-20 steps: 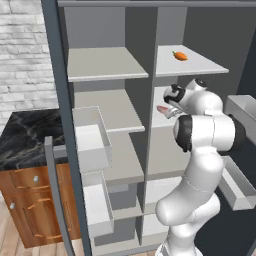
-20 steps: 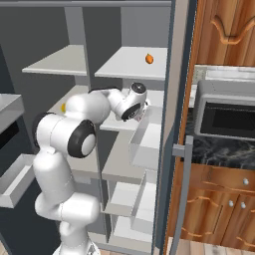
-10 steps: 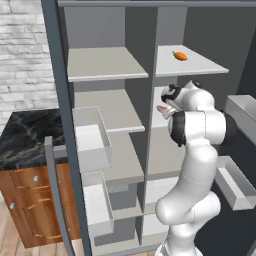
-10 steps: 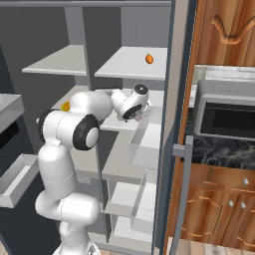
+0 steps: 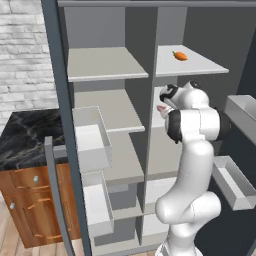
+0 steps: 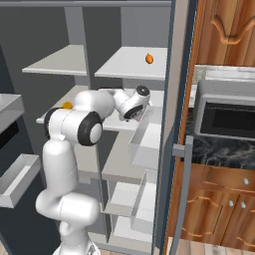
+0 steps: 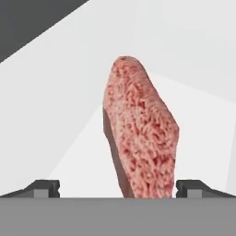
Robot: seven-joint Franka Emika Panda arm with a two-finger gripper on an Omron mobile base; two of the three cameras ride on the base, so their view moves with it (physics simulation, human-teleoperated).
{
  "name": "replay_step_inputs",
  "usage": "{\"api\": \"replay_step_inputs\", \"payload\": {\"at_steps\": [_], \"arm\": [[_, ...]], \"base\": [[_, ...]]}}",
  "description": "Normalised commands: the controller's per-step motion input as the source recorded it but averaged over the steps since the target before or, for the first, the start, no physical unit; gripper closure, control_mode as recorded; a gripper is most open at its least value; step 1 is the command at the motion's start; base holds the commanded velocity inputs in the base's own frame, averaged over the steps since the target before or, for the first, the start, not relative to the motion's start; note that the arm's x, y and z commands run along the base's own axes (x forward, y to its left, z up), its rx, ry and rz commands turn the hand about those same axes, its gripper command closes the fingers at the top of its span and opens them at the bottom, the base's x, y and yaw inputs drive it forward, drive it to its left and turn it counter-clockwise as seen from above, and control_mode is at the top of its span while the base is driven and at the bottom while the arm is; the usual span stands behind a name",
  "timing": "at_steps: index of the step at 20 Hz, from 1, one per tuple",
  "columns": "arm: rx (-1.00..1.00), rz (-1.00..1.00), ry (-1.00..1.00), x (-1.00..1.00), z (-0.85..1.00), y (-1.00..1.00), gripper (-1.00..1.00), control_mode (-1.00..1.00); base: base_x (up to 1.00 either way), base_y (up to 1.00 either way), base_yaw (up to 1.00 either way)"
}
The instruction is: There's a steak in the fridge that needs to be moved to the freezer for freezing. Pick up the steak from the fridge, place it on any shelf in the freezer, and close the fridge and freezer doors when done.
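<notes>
In the hand view the steak (image 7: pixel 140 133), a pinkish-red slab with a darker side, lies on a pale grey board (image 7: pixel 60 138) of the fridge. It sits just ahead of my gripper (image 7: pixel 119 188), between the two wide-apart tips, touching neither. My gripper is open. From the left base view the hand (image 5: pixel 170 97) reaches into the fridge's second level, where a pink bit of the steak (image 5: pixel 161 108) shows at its front. The freezer's top shelf (image 5: pixel 102 65) is bare. Both doors stand open: the freezer door (image 5: pixel 56 150) and the fridge door (image 6: pixel 174 124).
A small orange carrot (image 5: pixel 180 55) lies on the fridge's top board. Door bins (image 5: pixel 232 182) jut out to my right, and other bins (image 5: pixel 92 142) hang on the freezer door. A wooden cabinet with a dark marble top (image 5: pixel 20 140) stands to the left.
The hand has crept slightly further into the fridge toward the steak, and the elbow has shifted a little. The jaws have stayed wide.
</notes>
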Motion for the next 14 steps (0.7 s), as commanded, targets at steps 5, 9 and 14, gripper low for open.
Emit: {"api": "replay_step_inputs", "payload": {"at_steps": [5, 9, 14], "arm": [[0.02, 0.03, 0.0, 0.35, -0.04, -0.07, -1.0, -1.0], [0.02, 0.02, 0.0, 0.38, -0.38, 0.0, -1.0, -1.0], [0.01, 0.02, 0.0, 0.08, -0.67, 0.12, 1.0, -1.0]], "base": [[0.0, 0.0, 0.0], [0.0, 0.0, 0.0], [0.0, 0.0, 0.0]]}}
